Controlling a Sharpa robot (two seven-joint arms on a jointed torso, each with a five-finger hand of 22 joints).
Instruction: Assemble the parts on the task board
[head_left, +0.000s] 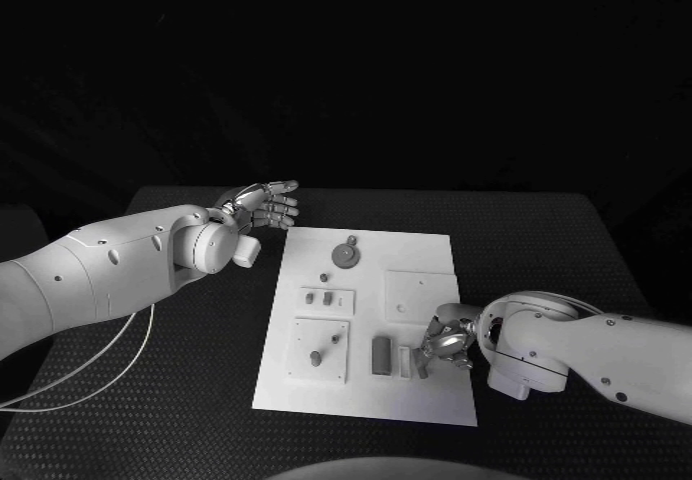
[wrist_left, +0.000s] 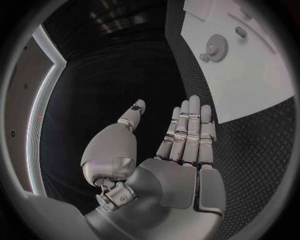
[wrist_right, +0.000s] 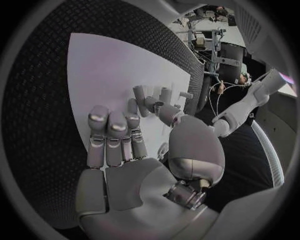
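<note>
From above, the flat white rectangular task board (head_left: 368, 320) lies mid-table; the right hand (head_left: 447, 345) hovers over small grey parts (head_left: 382, 353) near its front edge. The left hand (head_left: 260, 207) hovers far-left, fingers spread, empty.

At the left wrist, a small grey gear (wrist_left: 217, 48) looks light, stiff, best pinched by its rim.

At the right wrist, fingers (wrist_right: 112, 135) curl; whether they grip anything, I cannot tell.

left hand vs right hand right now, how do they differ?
The left hand is raised beside the task board, off its far left corner, fingers straight and spread, holding nothing. The right hand is down over the board's near right part, fingers bent close to the small parts there; whether it grips one cannot be told. Both are silver hands on white arms.
</note>
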